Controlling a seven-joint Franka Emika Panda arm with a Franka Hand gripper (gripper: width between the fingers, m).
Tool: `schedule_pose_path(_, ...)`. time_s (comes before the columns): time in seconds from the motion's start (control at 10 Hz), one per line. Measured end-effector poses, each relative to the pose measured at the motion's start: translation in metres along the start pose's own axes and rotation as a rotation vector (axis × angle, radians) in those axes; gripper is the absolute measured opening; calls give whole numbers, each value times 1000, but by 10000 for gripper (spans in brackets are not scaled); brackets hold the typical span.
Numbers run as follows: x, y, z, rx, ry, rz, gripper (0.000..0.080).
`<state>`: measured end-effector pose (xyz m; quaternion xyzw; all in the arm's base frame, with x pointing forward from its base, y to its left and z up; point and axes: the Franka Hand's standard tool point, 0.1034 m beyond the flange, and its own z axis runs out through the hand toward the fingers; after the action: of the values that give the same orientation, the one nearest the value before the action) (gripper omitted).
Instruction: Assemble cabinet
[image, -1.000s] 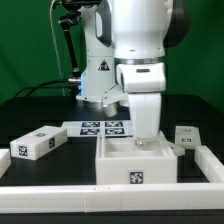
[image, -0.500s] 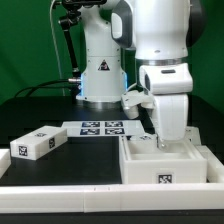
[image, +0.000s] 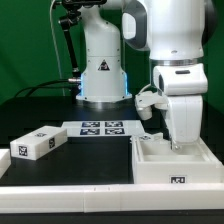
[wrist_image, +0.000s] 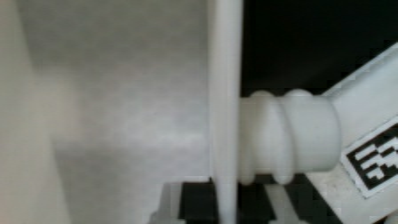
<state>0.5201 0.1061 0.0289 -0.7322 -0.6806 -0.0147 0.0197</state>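
The cabinet's white open box, with a tag on its front face, sits on the black table at the exterior view's right. My gripper reaches down into it and is shut on its far wall. In the wrist view my gripper pinches that thin white wall between its dark fingertips. Beside the wall are a ribbed white peg and a tagged white part. A separate white cabinet block with tags lies at the exterior view's left.
The marker board lies flat in the middle, in front of the robot base. A low white rim runs along the table's front edge. A small tagged bit shows just left of my gripper in the exterior view.
My gripper has moved steadily toward the exterior view's right, dragging the open box with it. The small tagged block seen at that view's far right a second ago is now hidden. The block at that view's left stayed put.
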Motion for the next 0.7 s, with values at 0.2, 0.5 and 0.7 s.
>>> schedule_pose_path(0.2, -3, -3, -8, -8, -5, 11, 237)
schedule_pose_path(0.5, -4, -15, -27, -23, -12, 90, 575)
schedule_pose_path(0.7, 5, -33, -37, -47, -4, 181, 749)
